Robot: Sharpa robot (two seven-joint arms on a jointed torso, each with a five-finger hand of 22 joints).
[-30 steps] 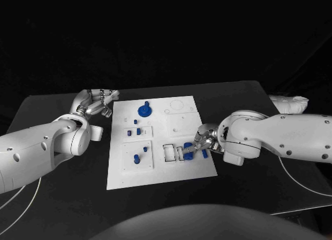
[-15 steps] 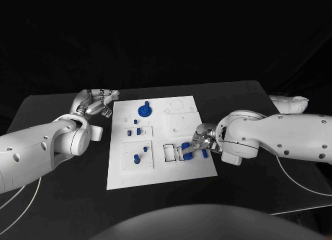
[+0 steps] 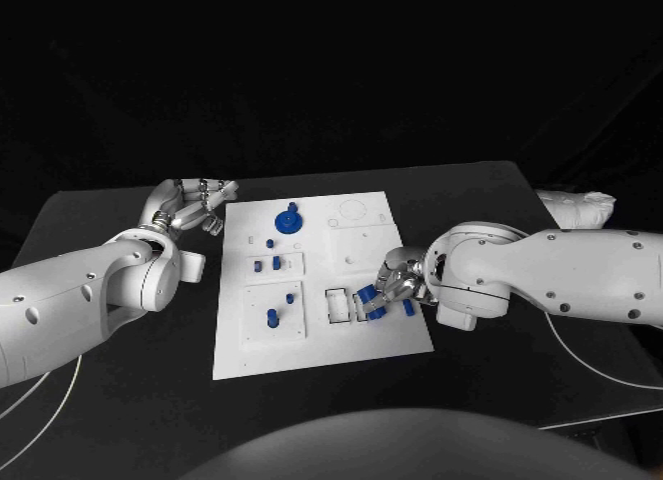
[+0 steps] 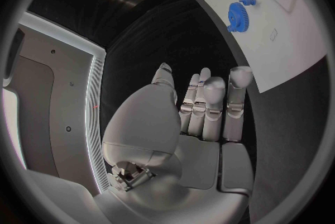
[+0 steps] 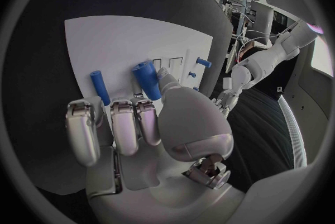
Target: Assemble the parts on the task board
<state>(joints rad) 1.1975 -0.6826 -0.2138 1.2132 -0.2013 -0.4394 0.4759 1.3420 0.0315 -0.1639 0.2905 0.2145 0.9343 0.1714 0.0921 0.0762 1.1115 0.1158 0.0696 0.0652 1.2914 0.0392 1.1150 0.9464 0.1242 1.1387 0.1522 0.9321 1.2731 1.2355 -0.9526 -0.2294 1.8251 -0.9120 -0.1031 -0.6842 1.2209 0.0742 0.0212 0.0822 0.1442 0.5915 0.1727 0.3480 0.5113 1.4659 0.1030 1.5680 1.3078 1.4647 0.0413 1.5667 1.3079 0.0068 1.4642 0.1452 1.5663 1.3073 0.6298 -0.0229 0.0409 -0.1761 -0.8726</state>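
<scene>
The white task board (image 3: pixel 317 335) lies in the middle of the black table. My right hand (image 3: pixel 396 277) hovers over the board's near right part and pinches a blue cylinder part (image 3: pixel 370 297) (image 5: pixel 147 80) between thumb and fingers, tilted over the rectangular slots (image 3: pixel 338 304). A second blue peg (image 3: pixel 409 308) (image 5: pixel 99 87) lies flat on the board beside it. My left hand (image 3: pixel 196 206) (image 4: pixel 202 106) hovers off the board's far left corner, fingers straight and holding nothing.
A blue gear (image 3: pixel 289 221) (image 4: pixel 237 13) stands at the far middle of the board. Small blue blocks (image 3: pixel 269 265) sit in the left column, and more blue pieces (image 3: pixel 274 317) lie nearer. Bare black table surrounds the board.
My right hand has shifted slightly left with the blue cylinder, bringing it closer over the rectangular slots. The left hand has not moved.
</scene>
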